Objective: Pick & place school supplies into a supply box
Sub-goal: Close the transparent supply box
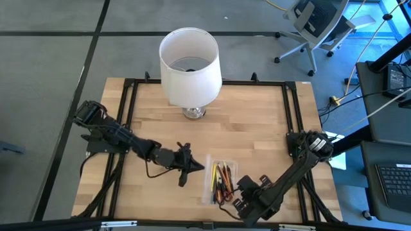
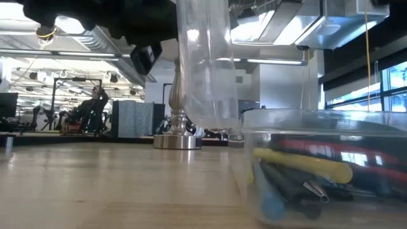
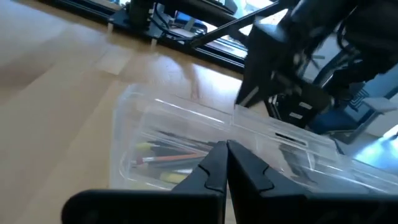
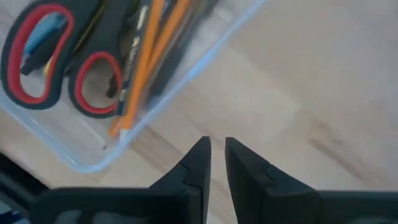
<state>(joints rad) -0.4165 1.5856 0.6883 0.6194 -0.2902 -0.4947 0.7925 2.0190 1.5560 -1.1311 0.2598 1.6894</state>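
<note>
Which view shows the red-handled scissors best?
The right wrist view: the scissors fill a corner of the clear supply box, both handle loops plain. The high view shows only a small red speck in the box; the low and left wrist views don't show them clearly.

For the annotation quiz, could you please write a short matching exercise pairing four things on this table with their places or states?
Column one:
1. scissors
2. lamp
3. left gripper
4. right gripper

Column two:
a. fingers shut, beside the supply box
b. over bare wood beside the box's corner
c. at the table's far edge
d. inside the box

Pairs: 1-d, 2-c, 3-a, 4-b
</note>
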